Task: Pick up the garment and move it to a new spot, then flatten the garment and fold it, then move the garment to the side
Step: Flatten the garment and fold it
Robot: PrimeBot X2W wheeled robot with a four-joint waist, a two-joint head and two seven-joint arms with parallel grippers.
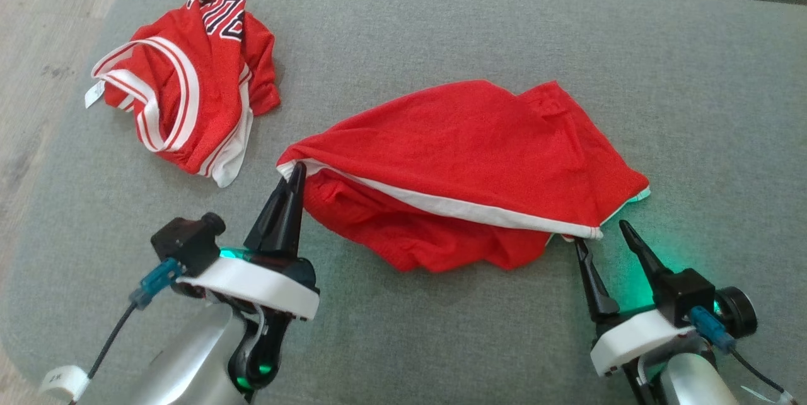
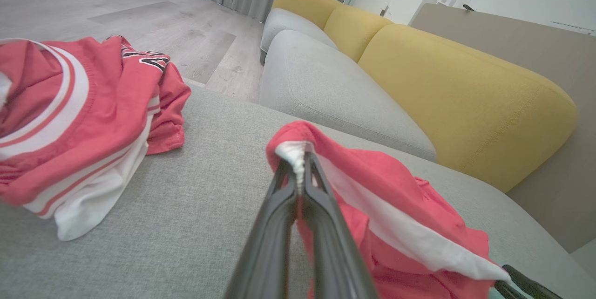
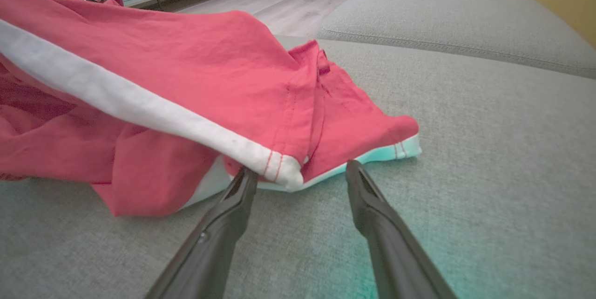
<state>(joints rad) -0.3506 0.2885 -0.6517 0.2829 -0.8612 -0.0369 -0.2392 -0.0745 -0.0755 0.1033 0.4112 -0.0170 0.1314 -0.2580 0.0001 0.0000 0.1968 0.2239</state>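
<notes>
nearby, crumpled jersey (image 1: 183, 83) lies left of garment (image 1: 466, 140), apart.

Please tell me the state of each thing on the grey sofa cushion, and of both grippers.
Red garment with white hem: unfolded, rumpled, one hem corner lifted.
Left gripper: shut on that hem corner.
Right gripper: open, at the other hem corner.
Red and white striped jersey: crumpled in a heap, apart from both grippers.
Grey fabric cushion: bears both garments.

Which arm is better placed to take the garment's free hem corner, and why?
Right. The right gripper hangs open at that corner of the red garment, while the left gripper is shut on the opposite corner.
</notes>
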